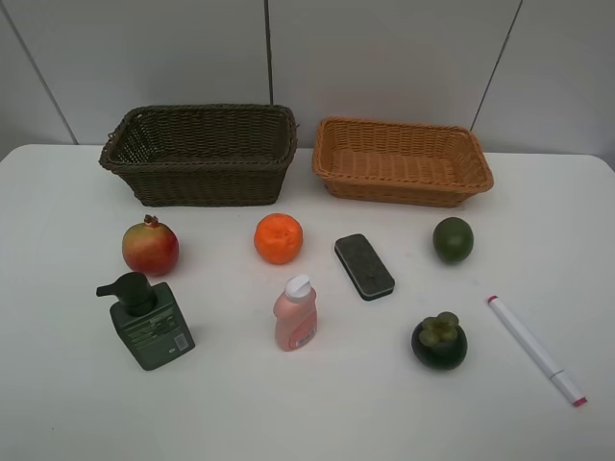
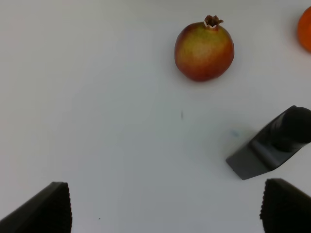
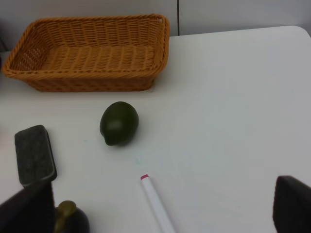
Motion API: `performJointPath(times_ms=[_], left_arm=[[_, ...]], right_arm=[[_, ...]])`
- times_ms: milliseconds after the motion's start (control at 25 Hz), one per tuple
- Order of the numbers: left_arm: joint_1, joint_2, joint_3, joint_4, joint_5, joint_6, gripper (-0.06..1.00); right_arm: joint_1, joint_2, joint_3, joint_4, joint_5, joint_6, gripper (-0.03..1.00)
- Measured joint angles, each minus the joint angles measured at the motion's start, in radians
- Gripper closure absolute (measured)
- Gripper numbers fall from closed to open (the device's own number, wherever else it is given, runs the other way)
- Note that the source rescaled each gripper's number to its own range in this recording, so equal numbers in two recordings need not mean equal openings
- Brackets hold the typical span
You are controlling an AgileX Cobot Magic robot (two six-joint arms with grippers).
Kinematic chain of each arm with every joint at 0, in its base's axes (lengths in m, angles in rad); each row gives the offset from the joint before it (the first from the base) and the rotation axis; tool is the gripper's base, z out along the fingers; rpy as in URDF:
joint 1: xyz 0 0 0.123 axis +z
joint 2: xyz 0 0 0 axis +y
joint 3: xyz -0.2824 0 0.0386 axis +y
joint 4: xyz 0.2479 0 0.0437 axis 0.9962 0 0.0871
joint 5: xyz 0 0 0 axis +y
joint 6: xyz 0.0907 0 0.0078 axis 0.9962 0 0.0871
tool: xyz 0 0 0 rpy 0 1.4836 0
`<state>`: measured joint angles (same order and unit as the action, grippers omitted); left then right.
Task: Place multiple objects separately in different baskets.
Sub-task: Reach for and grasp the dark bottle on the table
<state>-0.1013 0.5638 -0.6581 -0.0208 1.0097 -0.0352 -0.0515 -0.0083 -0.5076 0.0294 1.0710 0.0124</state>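
So far nothing is sorted: left hand [image 2: 165,208] and right hand [image 3: 160,211] both hang wide open, empty.
Pomegranate [image 1: 150,248], orange [image 1: 278,238], eraser block [image 1: 364,266], lime [image 1: 453,239], pump bottle [image 1: 149,324], pink bottle [image 1: 296,315], mangosteen [image 1: 439,342] and marker [image 1: 536,351] lie well apart on the table [image 1: 58,288], likely so each grips cleanly; dark basket [image 1: 202,182] and tan basket [image 1: 404,187] stand side by side behind, one toward each arm, nothing showing inside them.

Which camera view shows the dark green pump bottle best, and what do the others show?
The exterior high view: the dark green pump bottle stands there whole, pump and label visible. The left wrist view shows only a dark part of it. The right wrist view does not show it.
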Motion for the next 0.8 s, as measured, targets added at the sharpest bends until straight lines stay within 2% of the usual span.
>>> performJointPath(times_ms=[120,280,440,560,680,800], left_arm=[[0.0,0.183,-0.087,-0.025,-0.002,0.0,0.01],[0.0,0.418,-0.205,-0.135,0.008,0.0,0.01],[0.0,0.608,-0.245,-0.284,0.052,0.012,0.01],[0.0,0.699,-0.246,-0.324,0.082,0.035,0.01],[0.0,0.745,-0.246,-0.354,0.094,0.168,0.01],[0.0,0.75,-0.246,-0.404,0.132,0.345,0.01]], right_arm=[[0.0,0.0,0.0,0.0,0.0,0.0,-0.03],[0.0,0.0,0.0,0.0,0.0,0.0,-0.03],[0.0,0.0,0.0,0.0,0.0,0.0,-0.03],[0.0,0.0,0.0,0.0,0.0,0.0,-0.03],[0.0,0.0,0.0,0.0,0.0,0.0,-0.03],[0.0,0.0,0.0,0.0,0.0,0.0,-0.03]])
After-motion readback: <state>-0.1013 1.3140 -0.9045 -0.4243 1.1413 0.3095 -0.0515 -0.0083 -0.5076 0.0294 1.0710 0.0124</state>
